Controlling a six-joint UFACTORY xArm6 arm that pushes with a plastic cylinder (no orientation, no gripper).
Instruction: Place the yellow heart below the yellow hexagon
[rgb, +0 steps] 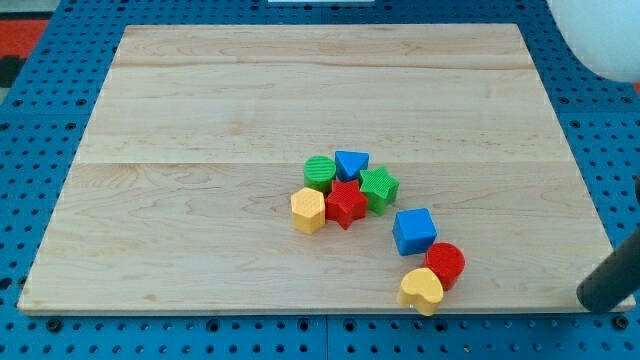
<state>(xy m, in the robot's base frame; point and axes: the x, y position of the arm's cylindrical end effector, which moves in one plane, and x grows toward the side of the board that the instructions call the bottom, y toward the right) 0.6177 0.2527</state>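
The yellow heart (422, 290) lies near the board's bottom edge, touching a red round block (445, 264) up and to its right. The yellow hexagon (308, 211) sits left of centre in a cluster, touching a red star (346, 204). The heart is to the lower right of the hexagon. My dark rod enters at the view's bottom right, and my tip (591, 298) is just inside the board's right edge, well to the right of the heart and touching no block.
A green round block (320, 172), a blue triangle (351, 163) and a green star (379, 187) crowd above the hexagon and red star. A blue cube (414, 230) sits between the cluster and the red round block. A white rounded object (600, 35) fills the top right corner.
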